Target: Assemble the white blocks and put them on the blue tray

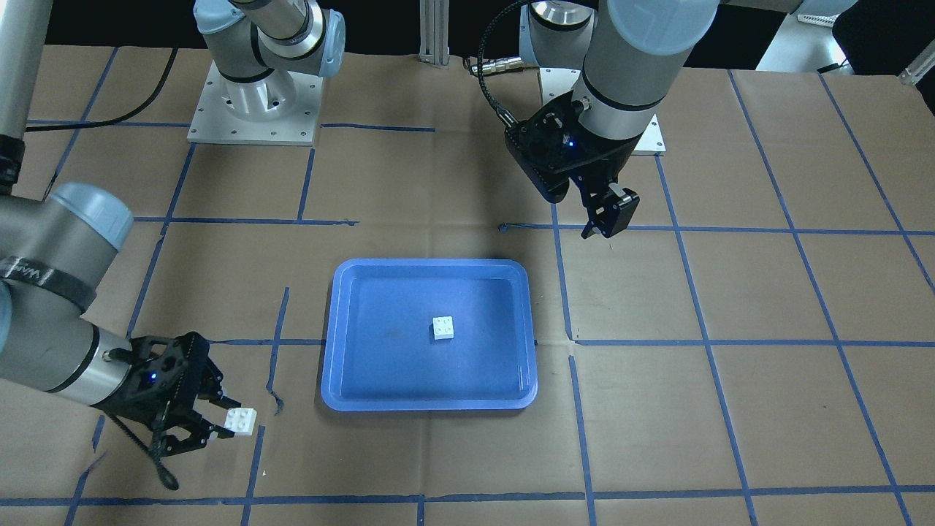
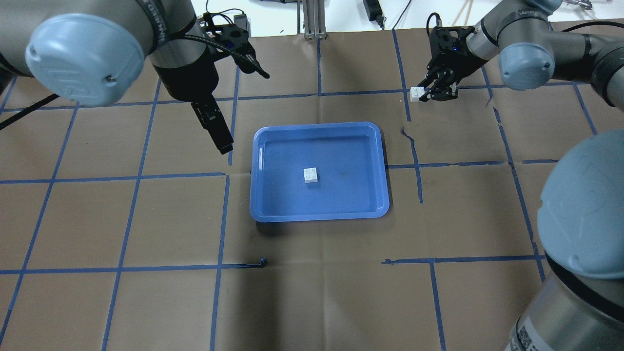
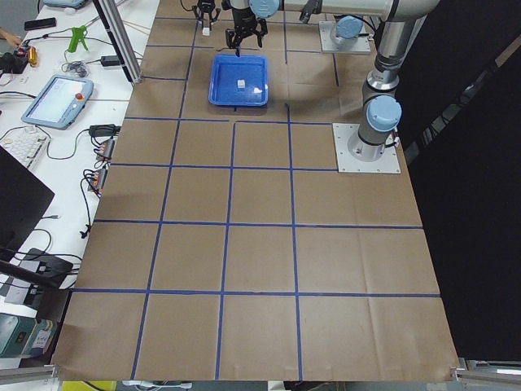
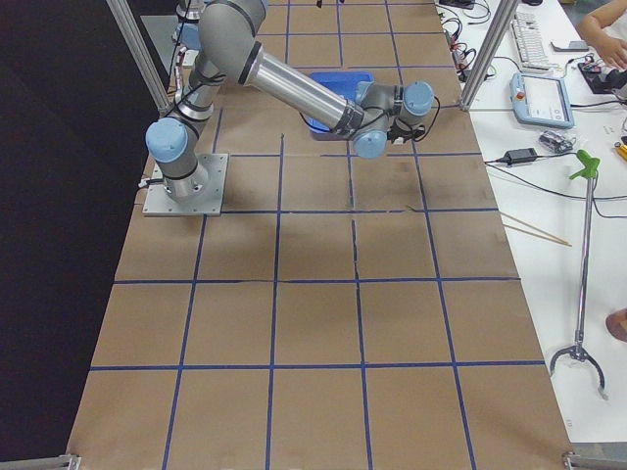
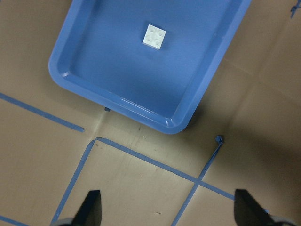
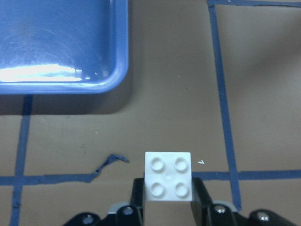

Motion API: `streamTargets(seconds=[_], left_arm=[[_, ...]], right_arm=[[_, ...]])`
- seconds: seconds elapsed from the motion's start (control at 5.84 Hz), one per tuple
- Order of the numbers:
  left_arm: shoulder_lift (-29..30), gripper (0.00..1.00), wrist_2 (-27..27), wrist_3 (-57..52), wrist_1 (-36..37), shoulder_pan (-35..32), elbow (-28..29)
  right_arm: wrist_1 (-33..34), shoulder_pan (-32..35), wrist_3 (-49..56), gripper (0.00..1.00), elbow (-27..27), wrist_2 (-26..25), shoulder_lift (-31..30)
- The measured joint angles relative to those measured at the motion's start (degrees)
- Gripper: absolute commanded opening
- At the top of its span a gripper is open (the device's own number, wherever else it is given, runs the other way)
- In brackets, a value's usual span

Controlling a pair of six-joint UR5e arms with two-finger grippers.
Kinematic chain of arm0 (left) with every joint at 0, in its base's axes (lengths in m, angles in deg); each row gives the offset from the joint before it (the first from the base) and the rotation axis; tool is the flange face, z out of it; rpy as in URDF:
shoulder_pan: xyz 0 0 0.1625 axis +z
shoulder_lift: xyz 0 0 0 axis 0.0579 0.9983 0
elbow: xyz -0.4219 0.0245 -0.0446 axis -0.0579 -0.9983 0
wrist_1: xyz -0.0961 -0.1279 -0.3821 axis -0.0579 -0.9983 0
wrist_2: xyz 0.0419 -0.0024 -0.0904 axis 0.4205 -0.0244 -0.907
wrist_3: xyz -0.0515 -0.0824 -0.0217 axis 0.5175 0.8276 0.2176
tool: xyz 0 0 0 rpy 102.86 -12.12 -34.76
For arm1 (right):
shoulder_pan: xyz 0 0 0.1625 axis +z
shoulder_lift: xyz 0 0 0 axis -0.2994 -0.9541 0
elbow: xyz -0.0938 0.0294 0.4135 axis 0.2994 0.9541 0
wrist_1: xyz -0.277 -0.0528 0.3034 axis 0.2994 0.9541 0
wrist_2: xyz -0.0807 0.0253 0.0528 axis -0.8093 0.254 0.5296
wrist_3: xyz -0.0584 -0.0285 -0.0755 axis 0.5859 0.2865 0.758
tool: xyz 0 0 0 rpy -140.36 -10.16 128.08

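Item 1. Left claw (image 5: 169,213): fingers (image 5: 91,211) are spread wide and nothing is held between them. It is hung above the brown-papered table (image 2: 146,219), pointing down.

Item 2. Blue tray (image 2: 341,202): laid flat on the table, just beside the left claw on the side toward the right claw. It is kept well apart from the right claw.

Item 3. First white block (image 2: 310,174): set studs-up near the middle of the tray, ahead of the left claw's open fingers as seen from its wrist. It is touched by neither claw.

Item 4. Second white block (image 6: 168,176): pinched by two opposite sides at the right claw's fingertips, with four studs shown to the wrist camera. It is off the tray, beyond one tray corner. It is lifted off the paper.

Item 5. Right claw (image 1: 223,418): closed down to the width of the second white block, which is clamped at its tips. Blue tape lines are crossed on the table just beside it.
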Motion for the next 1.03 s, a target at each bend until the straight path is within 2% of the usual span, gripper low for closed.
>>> streamTargets(seconds=[0.34,0.51,0.68,1.03], left_arm=[[-0.92,0.99,1.68,14.89,5.18,0.56,-1.99],[-1.41,0.99,4.72,23.35,6.57,0.62,-2.84],[-1.64,0.99,6.82,29.45,8.83,1.04,-3.21],[-2.23,0.99,2.74,33.57,12.19,5.41,-3.88]], right_arm=[[1.22,3.9,-2.33,0.22,-8.5,0.26,-6.8],[4.1,6.94,-6.87,0.22,-12.41,0.35,-9.02],[9.76,10.68,-12.66,0.22,-16.02,0.26,-9.87],[24.51,16.24,-22.72,0.22,-23.85,0.23,-9.52]])
